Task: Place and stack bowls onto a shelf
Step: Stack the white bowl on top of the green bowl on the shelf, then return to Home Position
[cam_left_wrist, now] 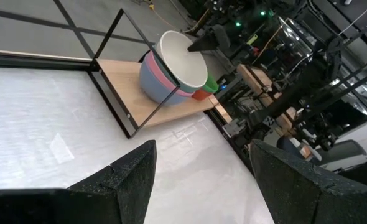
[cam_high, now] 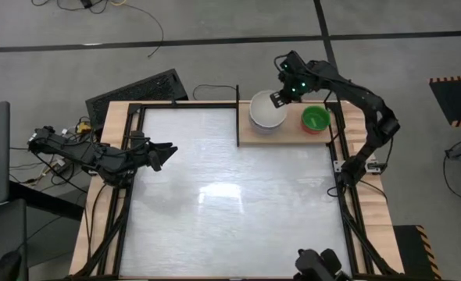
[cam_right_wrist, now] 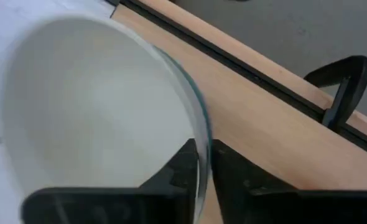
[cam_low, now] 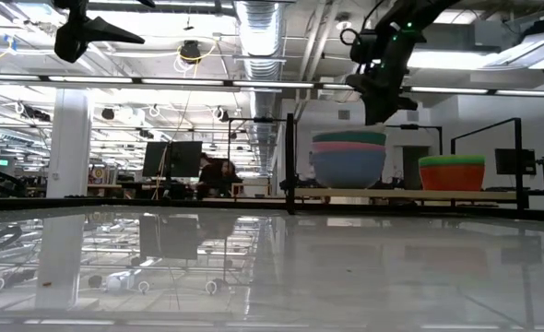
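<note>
High view showed the wooden shelf (cam_high: 293,134) lying along the table's far edge, toward the right side, framed by thin black posts. On it stood a stack of large bowls with the white bowl (cam_high: 268,111) uppermost, and just beside that a smaller stack topped by the green bowl (cam_high: 316,119). In the low view the large stack read, from the top down, teal bowl (cam_low: 349,137), pink bowl (cam_low: 348,147) and blue bowl (cam_low: 348,168) (the white one was not separately visible there), while the small stack showed green over a red bowl (cam_low: 452,175).

The right gripper (cam_high: 280,97) hung over the far rim of the white bowl; in its wrist view the fingers (cam_right_wrist: 180,165) were nearly pressed together, pinching that rim (cam_right_wrist: 199,134).

The left gripper (cam_high: 162,154) waited above the table's left side, well apart from the shelf, its jaws spread wide and empty.
</note>
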You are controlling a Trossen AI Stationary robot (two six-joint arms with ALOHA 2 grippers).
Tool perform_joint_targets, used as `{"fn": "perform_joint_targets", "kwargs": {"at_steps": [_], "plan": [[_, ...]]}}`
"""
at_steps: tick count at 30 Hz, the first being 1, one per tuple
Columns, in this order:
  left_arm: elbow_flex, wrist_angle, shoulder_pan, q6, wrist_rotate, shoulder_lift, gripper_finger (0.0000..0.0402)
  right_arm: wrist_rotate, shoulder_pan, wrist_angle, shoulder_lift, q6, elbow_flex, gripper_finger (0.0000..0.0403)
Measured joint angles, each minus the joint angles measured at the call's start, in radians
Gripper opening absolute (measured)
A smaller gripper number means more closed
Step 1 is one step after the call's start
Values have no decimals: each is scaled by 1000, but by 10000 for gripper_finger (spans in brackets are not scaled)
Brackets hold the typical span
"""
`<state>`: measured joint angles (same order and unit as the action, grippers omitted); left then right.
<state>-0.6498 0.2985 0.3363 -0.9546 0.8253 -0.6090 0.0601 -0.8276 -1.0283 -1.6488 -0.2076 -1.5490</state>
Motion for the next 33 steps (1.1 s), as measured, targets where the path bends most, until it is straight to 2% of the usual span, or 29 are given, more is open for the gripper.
{"fn": "perform_joint_targets", "kwargs": {"at_steps": [6, 11, 18, 26, 29, 33], "plan": [[0, 0, 0, -8, 2, 0, 245, 10, -10, 18, 64, 7, 0, 125], [0, -15, 0, -10, 2, 0, 245, 40, -24, 67, 161, 7, 0, 139], [0, -80, 0, 67, 3, 0, 245, 179, 13, 133, 417, 89, 0, 133], [0, 37, 0, 221, 44, 0, 245, 177, 122, 57, 734, 114, 0, 134], [0, 1, -1, 182, -2, 0, 245, 177, 158, 60, 849, 115, 32, 134], [0, -98, -16, 323, -61, 3, 245, 173, 184, 63, 1022, 106, 170, 134]]}}
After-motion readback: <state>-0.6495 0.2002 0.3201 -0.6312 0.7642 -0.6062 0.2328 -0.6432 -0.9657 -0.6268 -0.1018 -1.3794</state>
